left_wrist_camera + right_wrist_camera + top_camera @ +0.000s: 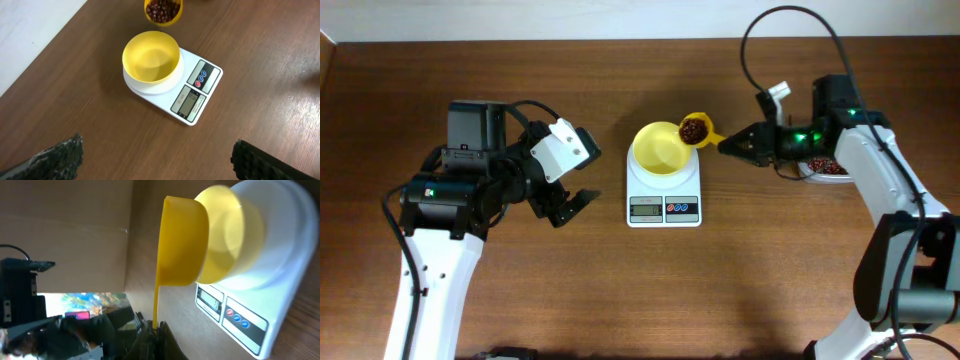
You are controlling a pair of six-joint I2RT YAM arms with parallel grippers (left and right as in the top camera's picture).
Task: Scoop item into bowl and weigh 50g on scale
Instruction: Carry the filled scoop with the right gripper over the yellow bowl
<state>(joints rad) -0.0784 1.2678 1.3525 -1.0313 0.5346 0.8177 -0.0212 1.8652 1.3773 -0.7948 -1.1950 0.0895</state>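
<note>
Where the bowl's rim turns toward the bench's [620,300] far right corner, a small heap of dark red-brown beans [694,129] sits in a little yellow scoop [705,124], mouth up. Seen from overhead, the scoop overlaps that rim; whether it touches the pale-yellow bowl [658,150] cannot be told. The bowl shows only its smooth yellow inside. It stands on the round platform of the white scale [664,208], which sits about mid-bench with its grey display and buttons turned to the near edge; the reading is too small to make out. The right gripper [727,146] is clamped tight on the end of the scoop's thin handle, reaching in from the right. Behind it, toward the right edge, a clear tub [825,167] holding more beans peeks out from under that arm. Left of the scale and well apart from it, the left gripper [572,207] hangs over bare wood, its jaws spread wide with nothing between them.
</note>
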